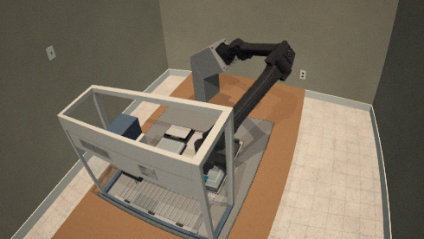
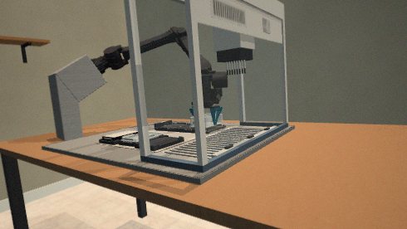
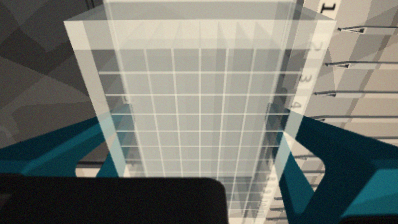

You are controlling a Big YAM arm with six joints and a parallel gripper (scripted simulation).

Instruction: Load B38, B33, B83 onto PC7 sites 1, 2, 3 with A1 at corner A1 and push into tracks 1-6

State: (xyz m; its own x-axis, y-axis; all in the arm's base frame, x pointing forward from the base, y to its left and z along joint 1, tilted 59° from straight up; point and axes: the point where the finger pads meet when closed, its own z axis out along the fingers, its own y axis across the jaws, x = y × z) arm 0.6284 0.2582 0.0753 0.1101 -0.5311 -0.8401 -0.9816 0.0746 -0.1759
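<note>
Mid-task: teal end effector [image 2: 204,113] pinching translucent deep-well block [image 3: 200,100] low over dark carrier [image 2: 183,127] near tabletop's [image 2: 332,166] far edge; carrier not yet pushed into rails [image 2: 224,141].

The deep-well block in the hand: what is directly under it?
The hand holds the block low over the dark carrier. The block hides the site beneath, so contact cannot be judged.
</note>
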